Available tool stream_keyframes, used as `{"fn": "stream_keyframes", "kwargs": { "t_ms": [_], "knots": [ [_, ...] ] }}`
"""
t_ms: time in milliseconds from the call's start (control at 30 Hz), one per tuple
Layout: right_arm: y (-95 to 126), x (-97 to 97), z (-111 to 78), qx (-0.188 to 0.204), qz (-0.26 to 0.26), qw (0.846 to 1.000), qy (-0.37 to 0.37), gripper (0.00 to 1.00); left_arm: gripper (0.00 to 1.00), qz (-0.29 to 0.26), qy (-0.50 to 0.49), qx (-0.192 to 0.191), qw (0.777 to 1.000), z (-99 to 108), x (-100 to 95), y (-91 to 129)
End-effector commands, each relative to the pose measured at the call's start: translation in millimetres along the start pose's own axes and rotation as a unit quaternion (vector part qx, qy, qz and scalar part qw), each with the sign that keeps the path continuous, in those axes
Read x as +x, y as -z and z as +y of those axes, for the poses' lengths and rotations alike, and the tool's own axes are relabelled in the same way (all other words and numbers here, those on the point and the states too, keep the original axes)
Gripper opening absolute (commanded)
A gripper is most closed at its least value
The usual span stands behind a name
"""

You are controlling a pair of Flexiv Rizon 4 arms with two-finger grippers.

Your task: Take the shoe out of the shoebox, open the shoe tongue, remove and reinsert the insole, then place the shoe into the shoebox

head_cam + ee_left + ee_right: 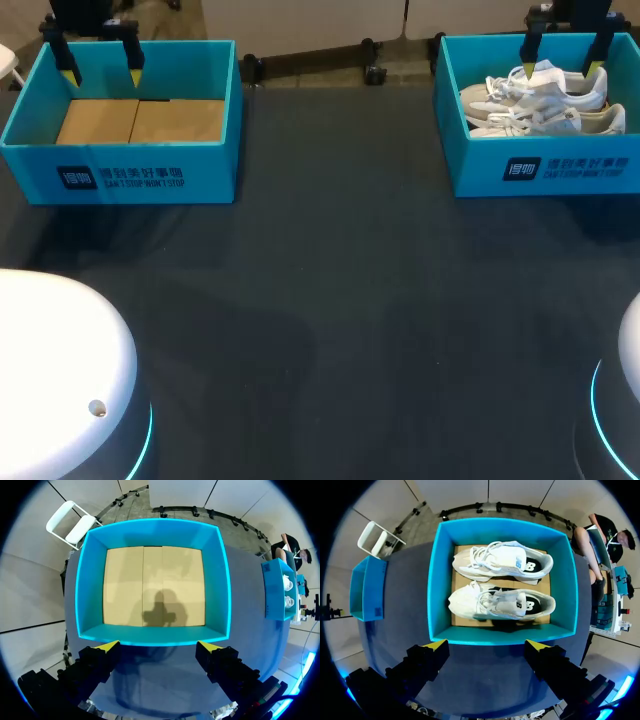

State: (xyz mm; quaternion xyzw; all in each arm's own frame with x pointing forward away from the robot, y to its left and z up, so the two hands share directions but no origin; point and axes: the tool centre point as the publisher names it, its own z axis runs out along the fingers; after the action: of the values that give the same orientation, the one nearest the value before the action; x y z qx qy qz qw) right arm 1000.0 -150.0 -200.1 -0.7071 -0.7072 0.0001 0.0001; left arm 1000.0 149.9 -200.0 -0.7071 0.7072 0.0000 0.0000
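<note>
Two white shoes lie side by side in the blue shoebox (540, 170) at the table's far right: one shoe (502, 602) nearer my right gripper, the other shoe (502, 562) behind it. My right gripper (563, 58) hangs open above that shoebox (437, 580), nothing between its fingers; in its wrist view the right gripper (486, 645) sits just short of the box's near wall. My left gripper (102, 62) hangs open over the second blue box (120, 175) at the far left. That box (90, 590) shows only a bare cardboard floor ahead of the left gripper (157, 645).
The dark table (330, 300) spreads between and in front of the two boxes. My arms' white bases (60, 370) stand at the near corners.
</note>
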Motion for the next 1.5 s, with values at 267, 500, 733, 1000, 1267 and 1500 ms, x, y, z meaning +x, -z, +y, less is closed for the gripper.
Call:
{"fn": "stream_keyframes", "kwargs": {
  "t_ms": [267, 500, 733, 1000, 1267, 1500],
  "knots": [
    [0.0, 0.0, 0.0, 0.000, 0.000, 1.000, 0.000, 1.00, 1.00, 0.000, 0.000, 0.000, 1.000, 0.0, 0.0, 0.0],
    [0.0, 0.0, 0.0, 0.000, 0.000, 1.000, 0.000, 1.00, 1.00, 0.000, 0.000, 0.000, 1.000, 0.0, 0.0, 0.0],
    [2.1, -27.9, 9.1, -0.024, 0.001, 0.999, -0.025, 1.00, 1.00, 0.000, 0.000, 0.000, 1.000, 0.0, 0.0, 0.0],
    [-9.0, -78.2, 10.5, -0.034, -0.024, 0.999, -0.023, 1.00, 1.00, 0.000, 0.000, 0.000, 1.000, 0.0, 0.0, 0.0],
    [-30.5, -116.7, 6.9, -0.025, -0.038, 0.999, -0.027, 1.00, 1.00, 0.000, 0.000, 0.000, 1.000, 0.0, 0.0, 0.0],
    [-50.8, -133.2, 10.0, -0.027, -0.042, 0.998, -0.043, 1.00, 1.00, 0.000, 0.000, 0.000, 1.000, 0.0, 0.0, 0.0]
  ]
}}
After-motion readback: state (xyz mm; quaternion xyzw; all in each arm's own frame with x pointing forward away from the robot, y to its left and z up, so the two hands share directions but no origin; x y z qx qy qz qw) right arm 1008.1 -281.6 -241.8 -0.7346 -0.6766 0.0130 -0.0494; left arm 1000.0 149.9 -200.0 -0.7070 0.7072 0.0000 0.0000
